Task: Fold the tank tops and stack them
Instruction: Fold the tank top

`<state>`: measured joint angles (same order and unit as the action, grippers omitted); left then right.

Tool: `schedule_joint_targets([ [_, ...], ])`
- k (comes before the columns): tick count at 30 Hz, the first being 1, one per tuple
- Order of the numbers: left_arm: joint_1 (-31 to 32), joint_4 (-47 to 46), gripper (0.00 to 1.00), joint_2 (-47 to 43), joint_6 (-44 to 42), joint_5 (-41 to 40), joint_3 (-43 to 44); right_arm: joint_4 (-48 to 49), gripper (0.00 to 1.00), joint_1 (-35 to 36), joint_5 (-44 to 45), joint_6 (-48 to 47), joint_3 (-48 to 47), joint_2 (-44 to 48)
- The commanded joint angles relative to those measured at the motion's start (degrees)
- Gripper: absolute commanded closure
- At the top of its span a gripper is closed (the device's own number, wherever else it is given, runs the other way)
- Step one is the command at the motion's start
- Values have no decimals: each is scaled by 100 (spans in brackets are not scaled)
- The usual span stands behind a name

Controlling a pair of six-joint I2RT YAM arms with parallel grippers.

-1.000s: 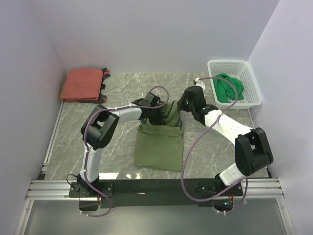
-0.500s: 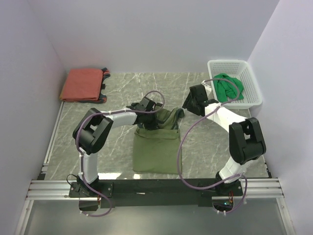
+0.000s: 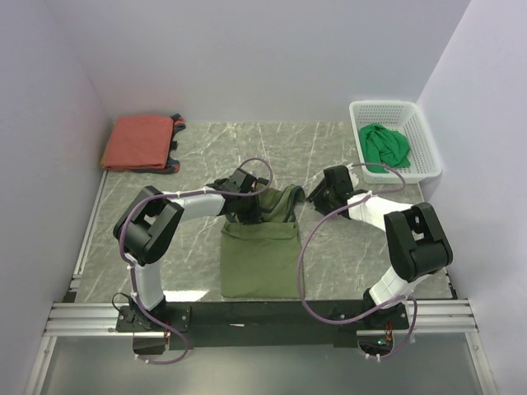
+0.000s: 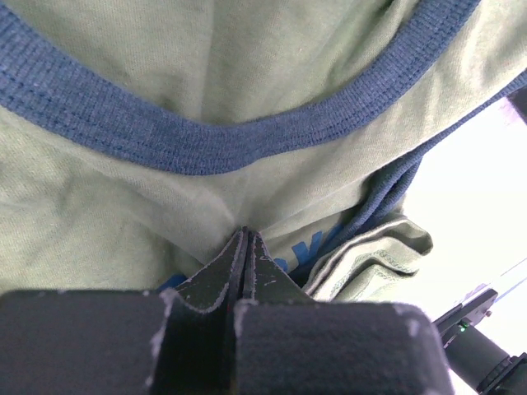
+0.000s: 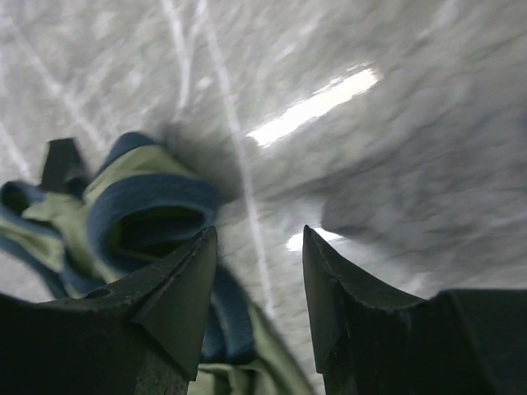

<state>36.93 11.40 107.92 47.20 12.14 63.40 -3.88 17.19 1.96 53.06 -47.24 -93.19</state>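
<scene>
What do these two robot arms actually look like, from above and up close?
The left arm and the right arm are built alike: glossy white tubular links alternate with chunky black joint housings. A thin purplish-grey cable loops loosely along each arm from its base. The jaws are matte black wedges tapering to blunt tips, and in the left wrist view their edges look scuffed pale. No markings are visible.

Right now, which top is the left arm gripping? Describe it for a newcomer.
On the marble table, look at the middle, toward the near edge. The olive top lies there, its middle pinched in the left end effector. Only it is olive with blue trim; the red top lies far left, the green top in the basket.
</scene>
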Motion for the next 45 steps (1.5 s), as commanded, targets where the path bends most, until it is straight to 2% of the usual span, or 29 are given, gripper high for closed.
schedule_joint_targets([
  [1,25,433,100,10,-211,-142,-222,572,47,188,-117,442,128,222],
  [10,16,451,99,1,-264,-151,-196,977,48,329,-117,627,137,-58],
  [13,16,460,100,-8,-282,-142,-187,740,60,311,-38,530,-153,-340],
  [14,16,477,99,-8,-290,-124,-179,696,74,311,23,513,-275,-427],
  [16,25,486,99,-16,-308,-124,-161,582,92,320,121,408,-469,-559],
  [20,16,556,99,-8,-387,-98,-117,502,100,276,314,92,-741,-639],
  [30,16,539,99,-16,-466,16,-205,1644,100,267,1061,-1885,-936,459],
  [33,16,539,99,-34,-475,25,-214,1986,100,276,938,-2298,-831,652],
  [36,16,539,99,-8,-492,34,-214,2173,92,285,920,-2344,-698,636],
  [39,16,548,99,-8,-492,25,-214,1269,79,206,903,-1836,-1102,293],
  [40,16,556,99,-8,-492,43,-205,1049,68,197,860,-1695,-1094,214],
  [43,16,574,99,-25,-501,8,-187,627,53,153,570,-1053,-1111,30],
  [45,16,583,99,-34,-510,16,-187,258,51,144,316,-605,-1216,-120],
])
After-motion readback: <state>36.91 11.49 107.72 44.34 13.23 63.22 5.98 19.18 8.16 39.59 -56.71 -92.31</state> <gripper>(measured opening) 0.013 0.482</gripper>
